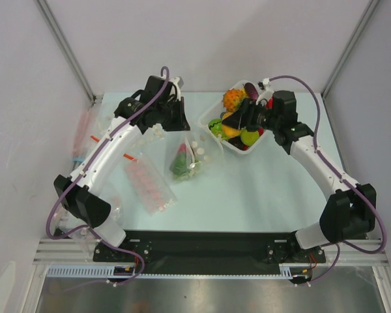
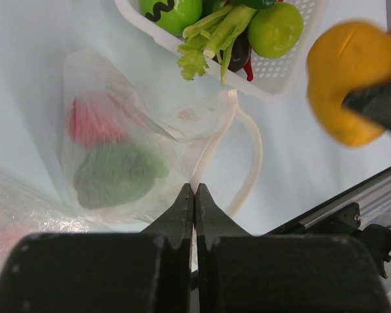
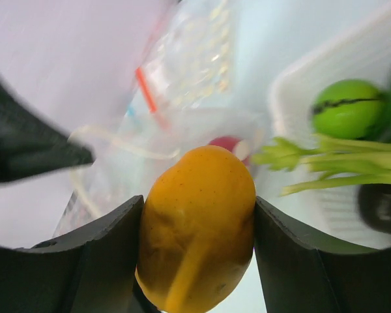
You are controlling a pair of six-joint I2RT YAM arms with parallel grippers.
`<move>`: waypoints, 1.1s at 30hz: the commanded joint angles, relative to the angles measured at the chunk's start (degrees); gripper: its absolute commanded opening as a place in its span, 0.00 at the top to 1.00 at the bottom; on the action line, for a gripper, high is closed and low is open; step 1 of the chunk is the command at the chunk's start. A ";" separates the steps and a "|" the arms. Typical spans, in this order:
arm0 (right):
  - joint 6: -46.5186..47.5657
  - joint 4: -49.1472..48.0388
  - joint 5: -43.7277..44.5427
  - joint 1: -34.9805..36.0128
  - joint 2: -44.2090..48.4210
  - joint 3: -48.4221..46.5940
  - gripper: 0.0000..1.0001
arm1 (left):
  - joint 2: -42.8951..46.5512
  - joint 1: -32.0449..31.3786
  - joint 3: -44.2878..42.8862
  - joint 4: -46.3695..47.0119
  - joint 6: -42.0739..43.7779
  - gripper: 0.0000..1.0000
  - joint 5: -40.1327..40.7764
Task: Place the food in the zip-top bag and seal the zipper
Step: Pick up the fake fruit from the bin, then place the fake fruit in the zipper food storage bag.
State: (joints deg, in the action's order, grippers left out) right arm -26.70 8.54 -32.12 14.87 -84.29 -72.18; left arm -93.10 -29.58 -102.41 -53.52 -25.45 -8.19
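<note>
The clear zip-top bag (image 1: 182,163) lies left of centre, with a red piece (image 2: 91,120) and a dark green piece (image 2: 117,173) inside. My left gripper (image 2: 195,189) is shut on the bag's rim at the zipper strip (image 2: 212,147), and the mouth stands open as a loop. It also shows in the top view (image 1: 180,130). My right gripper (image 3: 199,208) is shut on a yellow-orange fruit (image 3: 199,222) and holds it in the air between the white tray (image 1: 216,134) and the bag mouth. The fruit also shows in the left wrist view (image 2: 348,78).
The tray (image 2: 274,85) holds several pieces, including a green ball with a black squiggle (image 3: 348,107) and celery (image 3: 326,163). A flat packet with pink-red blobs (image 1: 148,186) lies near left, a white-dotted packet (image 1: 205,149) beside the bag. Thin red strips (image 1: 129,157) lie at left.
</note>
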 commanded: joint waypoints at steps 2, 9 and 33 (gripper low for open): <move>3.76 -6.24 -6.02 4.46 4.04 3.79 0.37 | 0.12 0.32 -4.81 0.52 0.14 1.00 -1.66; 4.54 -6.26 -2.00 12.28 0.89 3.28 0.37 | -1.73 0.32 -7.71 0.60 -1.09 1.00 -4.03; 0.15 -1.25 22.36 16.68 -5.63 -4.81 0.00 | -0.86 0.93 -5.61 2.89 -6.10 1.00 -10.62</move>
State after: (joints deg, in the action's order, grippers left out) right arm -27.92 7.42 -11.57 31.55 -92.79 -75.57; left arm -96.05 -29.43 -108.47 -53.80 -30.15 -17.19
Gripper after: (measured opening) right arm 0.994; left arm 0.009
